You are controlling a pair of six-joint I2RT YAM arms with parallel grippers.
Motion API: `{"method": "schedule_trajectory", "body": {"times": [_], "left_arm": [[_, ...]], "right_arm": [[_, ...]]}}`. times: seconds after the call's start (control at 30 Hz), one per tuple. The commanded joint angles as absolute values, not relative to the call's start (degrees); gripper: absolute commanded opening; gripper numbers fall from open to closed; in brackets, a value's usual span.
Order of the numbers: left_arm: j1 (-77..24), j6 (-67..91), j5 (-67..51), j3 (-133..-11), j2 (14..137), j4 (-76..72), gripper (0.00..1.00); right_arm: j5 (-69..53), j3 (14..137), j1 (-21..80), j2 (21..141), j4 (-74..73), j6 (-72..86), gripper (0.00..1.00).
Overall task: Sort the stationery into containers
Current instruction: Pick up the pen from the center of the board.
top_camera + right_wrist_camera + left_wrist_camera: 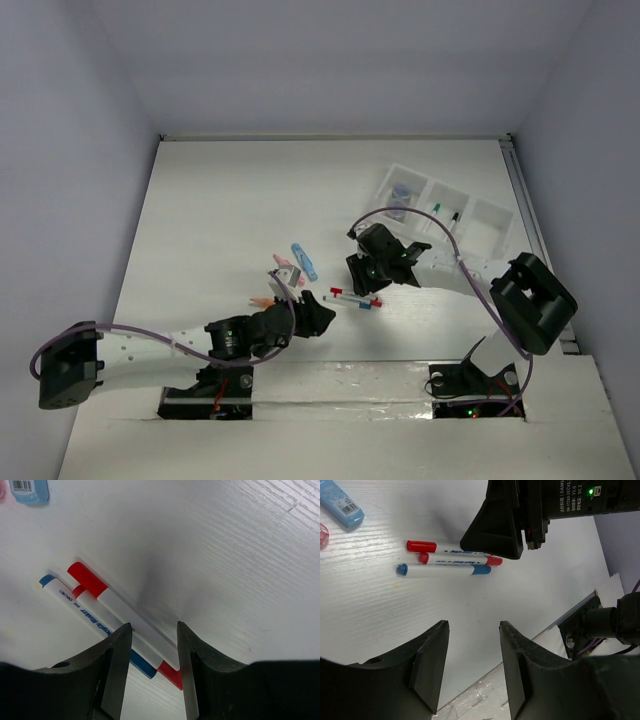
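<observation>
Hovering above the three capped markers (95, 617), the right gripper (152, 630) is hanging partly open and empty, apparently starting a pick. The next move is calling for closure

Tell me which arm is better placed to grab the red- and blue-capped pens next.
Right, probably. The right claw, open, hangs over the pens, which run between its fingers, and the tray lies on its side. The left claw, also open, sits short of them.

White pens (451, 561) with red and blue caps, pale-blue barcoded piece (341, 504), possibly a pink piece (322, 535) beside it
</observation>
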State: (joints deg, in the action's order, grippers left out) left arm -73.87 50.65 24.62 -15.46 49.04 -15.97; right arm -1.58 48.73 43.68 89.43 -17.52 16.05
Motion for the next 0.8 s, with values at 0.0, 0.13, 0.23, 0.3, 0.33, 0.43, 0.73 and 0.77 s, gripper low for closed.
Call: {"method": "schedule_trajectory", "body": {"times": [0.0,0.13,0.23,0.3,0.33,0.43,0.73,0.77], "left_arm": [[-74.09,51.33,26.01,-15.29,49.30,-19.16,0.42],[-74.62,51.50,25.93,-15.21,50.01,-19.42,0.42],[-74.62,51.68,25.93,-14.94,50.27,-19.77,0.42],[-74.62,51.68,25.93,-15.03,50.27,-19.78,0.42],[-74.62,51.77,25.93,-14.94,50.27,-19.78,0.42],[-74.62,51.85,26.02,-14.94,50.53,-19.78,0.42],[-74.62,52.21,25.66,-15.65,54.14,-20.12,0.42],[-74.62,52.29,25.66,-15.56,54.14,-20.30,0.42]], "right_arm": [[-2.11,51.15,44.38,89.12,-15.38,15.91,0.47],[-2.46,50.80,44.38,87.80,-15.38,16.00,0.46],[-2.64,50.71,44.38,88.24,-15.73,16.00,0.45],[-2.64,50.45,44.91,89.11,-15.82,15.91,0.44],[-2.72,50.45,44.91,89.30,-15.82,16.00,0.44],[-2.64,50.01,44.91,89.65,-15.64,16.08,0.43],[-1.67,50.98,45.43,90.88,-17.14,15.56,0.42],[-1.67,51.06,45.44,90.88,-17.31,15.56,0.42]]}}
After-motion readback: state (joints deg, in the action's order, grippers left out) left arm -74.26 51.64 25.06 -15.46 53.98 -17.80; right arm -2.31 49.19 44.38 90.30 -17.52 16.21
